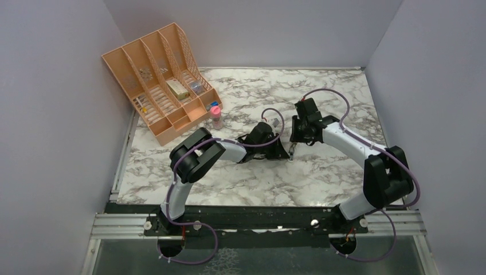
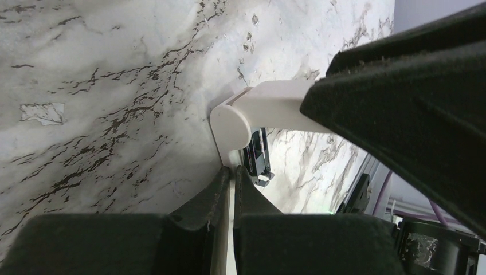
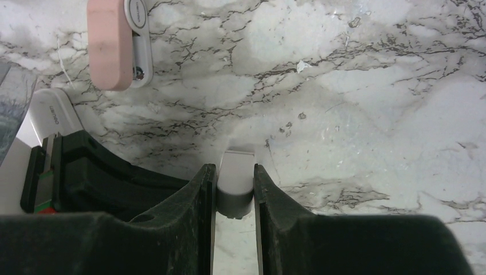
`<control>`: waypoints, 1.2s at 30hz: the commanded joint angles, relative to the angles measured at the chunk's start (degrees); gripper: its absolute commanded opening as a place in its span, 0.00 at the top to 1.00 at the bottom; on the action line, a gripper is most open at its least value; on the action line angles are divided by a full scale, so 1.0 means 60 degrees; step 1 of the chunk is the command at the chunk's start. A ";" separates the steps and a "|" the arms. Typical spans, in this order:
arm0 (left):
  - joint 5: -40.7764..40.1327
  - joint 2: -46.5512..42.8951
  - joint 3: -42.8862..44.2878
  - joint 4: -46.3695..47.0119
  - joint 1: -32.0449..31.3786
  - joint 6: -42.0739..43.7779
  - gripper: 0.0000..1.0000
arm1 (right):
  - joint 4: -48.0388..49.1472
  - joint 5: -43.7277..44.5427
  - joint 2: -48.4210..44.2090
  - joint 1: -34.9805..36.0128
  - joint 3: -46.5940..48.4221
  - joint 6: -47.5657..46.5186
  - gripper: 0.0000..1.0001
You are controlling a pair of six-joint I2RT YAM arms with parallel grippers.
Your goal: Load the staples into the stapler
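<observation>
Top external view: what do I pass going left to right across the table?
From the left: peach desk organizer → pink-capped bottle → left gripper → right gripper. The white stapler, held at the grippers, is only partly visible in this view, so left out.

1. Left arm (image 1: 189, 166): white link shells between bulky black joint housings; a purple cable (image 1: 198, 260) loops out at its base, 7 o'clock in the top view.
2. Right arm (image 1: 367, 154): same white-and-black build, with its own purple cable, base at 5 o'clock.
3. Left pincer (image 2: 232, 175) and right pincer (image 3: 235, 172): matte black fingers, finely textured.
</observation>
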 commanded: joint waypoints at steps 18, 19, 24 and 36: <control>-0.0510 0.0715 0.0295 -0.0723 -0.0089 0.0267 0.95 | -0.1066 -0.1558 -0.0306 0.0521 -0.1386 0.0806 0.80; -0.0509 0.0719 0.0282 -0.0731 -0.0089 0.0271 0.95 | -0.0999 -0.1585 -0.0268 0.0522 -0.1434 0.0833 0.80; -0.0495 0.0621 0.0253 -0.0729 -0.0083 0.0236 0.95 | -0.0654 -0.1612 -0.0037 0.0537 -0.1653 0.0897 0.80; -0.0581 0.0193 0.0047 -0.0719 -0.0082 0.0224 0.95 | -0.0264 -0.0969 0.0549 0.0542 -0.1829 0.1149 0.81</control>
